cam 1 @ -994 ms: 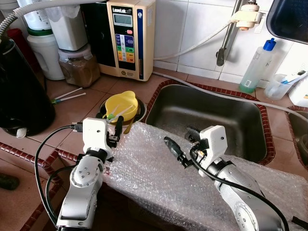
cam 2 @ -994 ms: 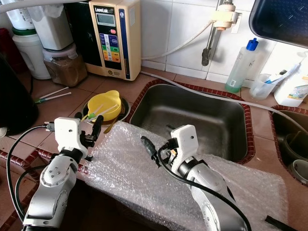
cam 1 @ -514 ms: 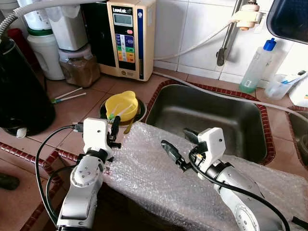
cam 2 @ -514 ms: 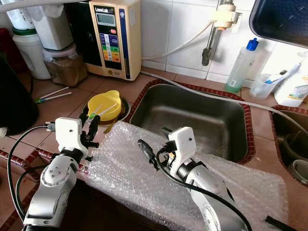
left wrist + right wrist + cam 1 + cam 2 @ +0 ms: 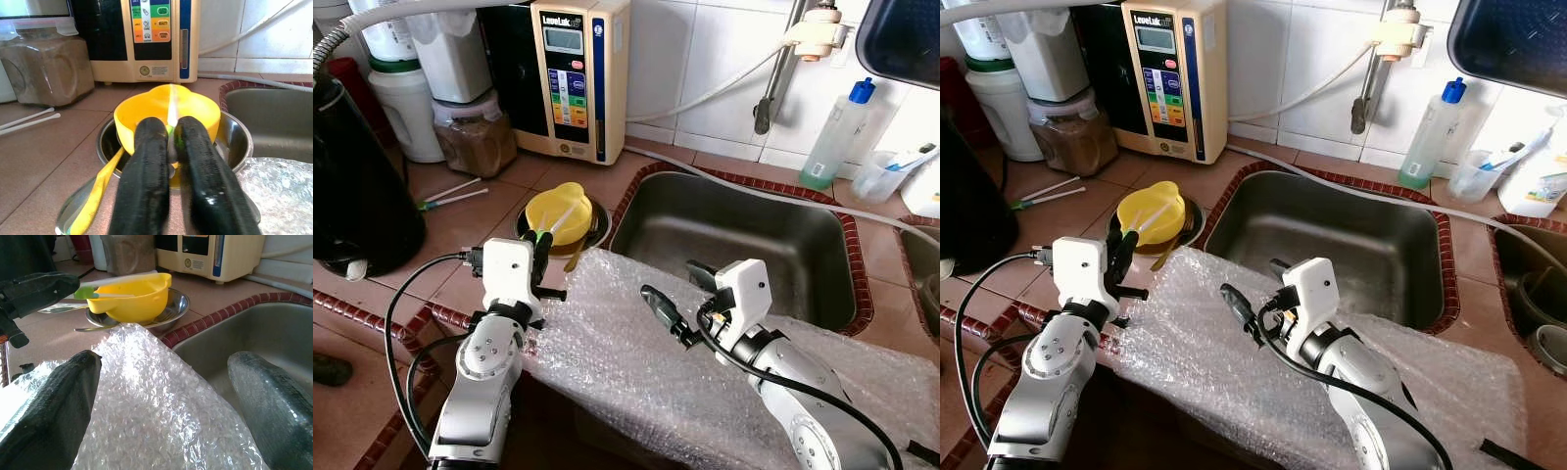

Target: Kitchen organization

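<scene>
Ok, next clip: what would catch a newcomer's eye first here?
Probably the big sheet of bubble wrap draped over the counter's front edge, spilling toward the steel sink, with the right claw open above it. Next, the bright yellow bowl in a metal dish left of the sink, where the left claw is shut on a thin white stick with a green tip that lies across the bowl.

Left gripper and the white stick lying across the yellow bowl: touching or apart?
Touching. The left wrist view shows the left gripper with its fingers closed on the white stick above the yellow bowl.
</scene>
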Controlling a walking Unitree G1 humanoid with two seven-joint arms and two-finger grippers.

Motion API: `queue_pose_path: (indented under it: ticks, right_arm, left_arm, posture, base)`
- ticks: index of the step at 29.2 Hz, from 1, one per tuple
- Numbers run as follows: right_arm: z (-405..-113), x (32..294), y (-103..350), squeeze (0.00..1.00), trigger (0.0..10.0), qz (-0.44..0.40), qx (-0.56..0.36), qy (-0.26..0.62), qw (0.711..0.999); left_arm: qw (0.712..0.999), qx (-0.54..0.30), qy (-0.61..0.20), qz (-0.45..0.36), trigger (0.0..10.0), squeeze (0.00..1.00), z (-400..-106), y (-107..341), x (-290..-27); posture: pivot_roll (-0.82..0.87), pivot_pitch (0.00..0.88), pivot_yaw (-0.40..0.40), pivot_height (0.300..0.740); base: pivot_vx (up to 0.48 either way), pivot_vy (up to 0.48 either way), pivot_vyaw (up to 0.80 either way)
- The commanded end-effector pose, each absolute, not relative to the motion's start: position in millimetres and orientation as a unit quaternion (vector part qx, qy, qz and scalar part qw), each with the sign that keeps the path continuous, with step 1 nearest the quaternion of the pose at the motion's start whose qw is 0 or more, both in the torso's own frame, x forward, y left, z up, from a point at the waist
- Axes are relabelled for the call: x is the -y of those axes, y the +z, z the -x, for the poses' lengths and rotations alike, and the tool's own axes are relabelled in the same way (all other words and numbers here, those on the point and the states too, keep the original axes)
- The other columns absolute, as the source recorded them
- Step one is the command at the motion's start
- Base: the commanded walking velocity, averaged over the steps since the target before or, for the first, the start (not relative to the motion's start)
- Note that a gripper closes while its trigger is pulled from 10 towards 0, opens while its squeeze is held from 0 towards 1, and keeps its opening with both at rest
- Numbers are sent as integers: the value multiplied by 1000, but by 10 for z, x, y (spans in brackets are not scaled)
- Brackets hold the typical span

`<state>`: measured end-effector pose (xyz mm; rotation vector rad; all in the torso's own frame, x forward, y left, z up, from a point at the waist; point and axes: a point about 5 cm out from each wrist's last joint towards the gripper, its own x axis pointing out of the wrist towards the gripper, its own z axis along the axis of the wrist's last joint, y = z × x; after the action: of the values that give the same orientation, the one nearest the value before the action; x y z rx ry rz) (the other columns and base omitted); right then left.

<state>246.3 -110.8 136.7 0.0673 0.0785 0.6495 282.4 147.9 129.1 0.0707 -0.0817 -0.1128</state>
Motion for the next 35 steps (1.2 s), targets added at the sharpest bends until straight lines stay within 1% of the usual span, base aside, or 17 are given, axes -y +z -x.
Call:
queue_pose_path:
  ticks: [1, 9, 18, 19, 22, 27, 31, 33, 34, 35]
  right_arm:
    - [-2482, 1120, 1365, 0, 10000, -28, -39, 319, 947]
    - [-2493, 1127, 1368, 0, 10000, -26, -38, 319, 947]
    - [-2492, 1133, 1364, 0, 10000, -26, -39, 320, 946]
    - [-2500, 1139, 1366, 0, 10000, -25, -37, 317, 948]
    - [-2539, 1158, 1385, 0, 10000, -29, -30, 306, 951]
    - [-2590, 1187, 1413, 0, 10000, -29, -25, 295, 955]
    - [-2609, 1250, 1402, 0, 10000, -31, -24, 282, 959]
    - [-2673, 1297, 1435, 0, 10000, -44, -19, 266, 963]
    - [-2790, 1376, 1547, 0, 10000, -95, -5, 239, 966]
    - [-2838, 1415, 1592, 0, 10000, -110, 2, 228, 967]
  left_arm:
    - [997, 41, -52, -42, 0, 0, -2842, 1295, -1488]
    - [996, 52, -52, -50, 0, 0, -2845, 1323, -1483]
    - [988, 104, -68, -95, 0, 0, -2815, 1476, -1426]
    - [981, 133, -84, -117, 0, 0, -2803, 1557, -1373]
    - [968, 180, -98, -147, 0, 0, -2784, 1657, -1301]
    - [966, 186, -123, -127, 0, 0, -2776, 1671, -1225]
    - [957, 214, -132, -148, 0, 0, -2753, 1710, -1189]
    - [948, 224, -154, -165, 0, 0, -2749, 1709, -1131]
    - [936, 239, -189, -178, 0, 0, -2726, 1719, -1075]
    - [931, 244, -201, -184, 0, 0, -2717, 1723, -1060]
  posture:
    - [-15, 0, -15, 740]
    - [-17, 0, -17, 740]
    - [-18, 0, -21, 740]
    - [-18, 0, -23, 740]
    - [-15, 0, -24, 740]
    - [-18, 0, -21, 740]
    - [-16, 0, -22, 740]
    - [-13, 0, -28, 740]
    - [-14, 0, -27, 740]
    - [-14, 0, -27, 740]
  base:
    - [0, 0, 0]
    - [0, 0, 0]
    - [0, 0, 0]
    - [0, 0, 0]
    - [0, 0, 0]
    - [0, 0, 0]
    - [0, 0, 0]
    - [0, 0, 0]
    - [0, 0, 0]
    - [0, 0, 0]
